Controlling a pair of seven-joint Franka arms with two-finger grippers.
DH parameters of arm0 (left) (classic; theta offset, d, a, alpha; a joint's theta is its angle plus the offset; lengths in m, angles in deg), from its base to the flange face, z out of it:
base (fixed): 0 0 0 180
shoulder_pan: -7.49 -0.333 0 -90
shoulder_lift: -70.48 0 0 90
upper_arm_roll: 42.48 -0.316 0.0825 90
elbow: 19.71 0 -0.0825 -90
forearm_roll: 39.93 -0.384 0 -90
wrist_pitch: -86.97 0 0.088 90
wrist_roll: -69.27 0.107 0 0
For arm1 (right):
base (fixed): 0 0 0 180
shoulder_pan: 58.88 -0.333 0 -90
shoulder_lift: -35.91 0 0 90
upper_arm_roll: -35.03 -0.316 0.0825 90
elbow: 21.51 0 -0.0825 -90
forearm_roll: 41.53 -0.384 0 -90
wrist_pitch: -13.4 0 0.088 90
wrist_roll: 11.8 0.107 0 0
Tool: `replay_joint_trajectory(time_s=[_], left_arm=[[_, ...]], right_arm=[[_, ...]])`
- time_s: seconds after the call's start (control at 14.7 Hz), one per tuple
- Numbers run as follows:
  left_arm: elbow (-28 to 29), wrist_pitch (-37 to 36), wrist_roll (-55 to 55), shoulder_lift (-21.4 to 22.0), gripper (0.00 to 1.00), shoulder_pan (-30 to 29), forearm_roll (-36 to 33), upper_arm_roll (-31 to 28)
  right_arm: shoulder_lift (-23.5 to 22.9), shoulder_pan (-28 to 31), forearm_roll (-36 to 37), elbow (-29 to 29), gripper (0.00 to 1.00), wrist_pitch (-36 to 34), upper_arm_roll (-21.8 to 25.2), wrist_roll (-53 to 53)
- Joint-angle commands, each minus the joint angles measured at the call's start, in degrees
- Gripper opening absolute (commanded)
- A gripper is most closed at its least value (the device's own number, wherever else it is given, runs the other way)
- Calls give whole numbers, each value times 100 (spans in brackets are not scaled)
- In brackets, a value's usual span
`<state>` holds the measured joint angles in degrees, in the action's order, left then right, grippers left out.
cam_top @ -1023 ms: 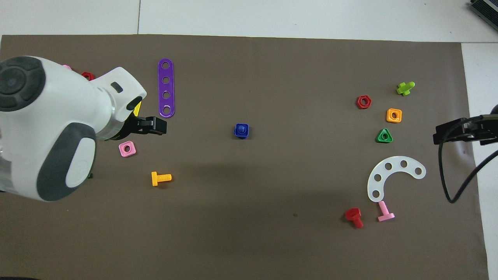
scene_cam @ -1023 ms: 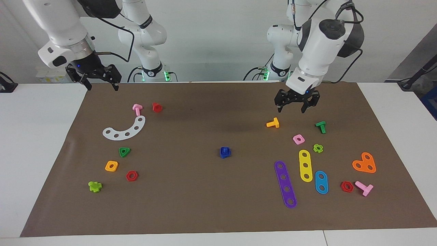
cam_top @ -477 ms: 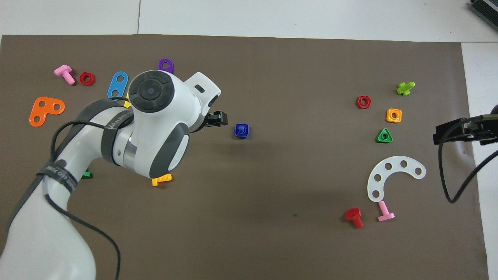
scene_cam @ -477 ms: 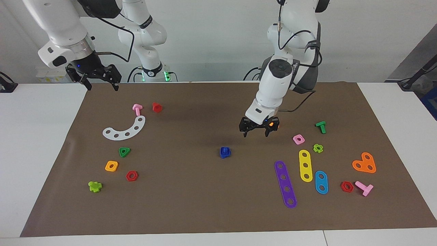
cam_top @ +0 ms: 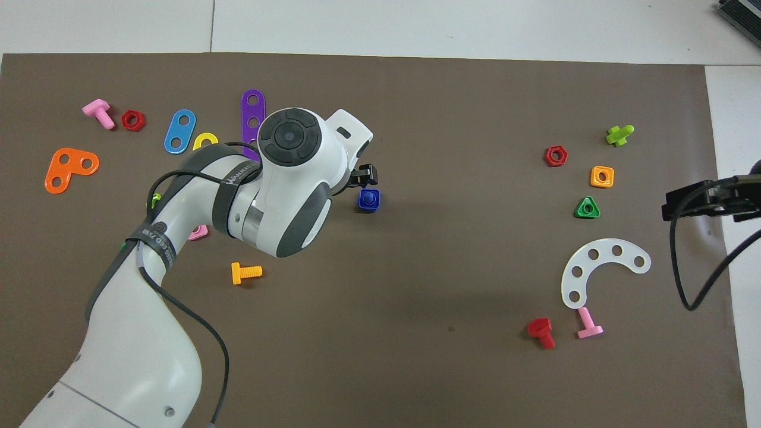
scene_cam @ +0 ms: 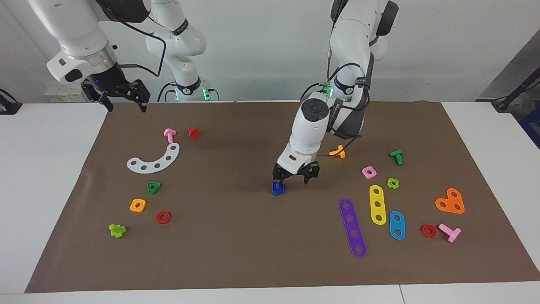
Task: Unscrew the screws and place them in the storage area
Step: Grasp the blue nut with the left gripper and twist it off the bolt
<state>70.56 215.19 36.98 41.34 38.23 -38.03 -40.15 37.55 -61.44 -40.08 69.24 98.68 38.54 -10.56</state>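
Note:
The dark-blue bolt, screwed into its dark-blue square nut (scene_cam: 278, 188), stands in the middle of the brown mat (scene_cam: 236, 261); it also shows in the overhead view (cam_top: 368, 200). My left gripper (scene_cam: 293, 177) is open and low over the mat, with one fingertip just above the bolt and the other toward the left arm's end. In the overhead view the arm hides most of it; one finger (cam_top: 365, 175) shows. My right gripper (scene_cam: 125, 102) is open and empty, waiting over the middle of the mat's edge at the right arm's end.
An orange bolt (scene_cam: 338, 152), a pink square nut (scene_cam: 368, 172) and purple (scene_cam: 352, 227) and yellow strips (scene_cam: 377, 204) lie toward the left arm's end. A white curved strip (scene_cam: 154, 159) and a green triangular nut (scene_cam: 153, 187) lie toward the right arm's end.
My left arm has swung from near the pink square nut to the middle of the mat and come down to the blue bolt. The right arm has not moved.

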Motion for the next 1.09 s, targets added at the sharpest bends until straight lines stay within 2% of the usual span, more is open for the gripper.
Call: replay_joint_trajectory(time_s=[0.0, 0.55, 1.02], left_arm=[[-106, 237, -76, -153, 97, 212, -111, -101], [202, 502, -33, -250, 91, 397, -454, -93], [211, 511, -6, -355, 80, 485, -595, -84]], right_arm=[[65, 36, -83, 40, 100, -65, -9, -27], [65, 36, -83, 40, 100, -65, -17, -27], [65, 36, -83, 40, 100, -65, -17, -18]])
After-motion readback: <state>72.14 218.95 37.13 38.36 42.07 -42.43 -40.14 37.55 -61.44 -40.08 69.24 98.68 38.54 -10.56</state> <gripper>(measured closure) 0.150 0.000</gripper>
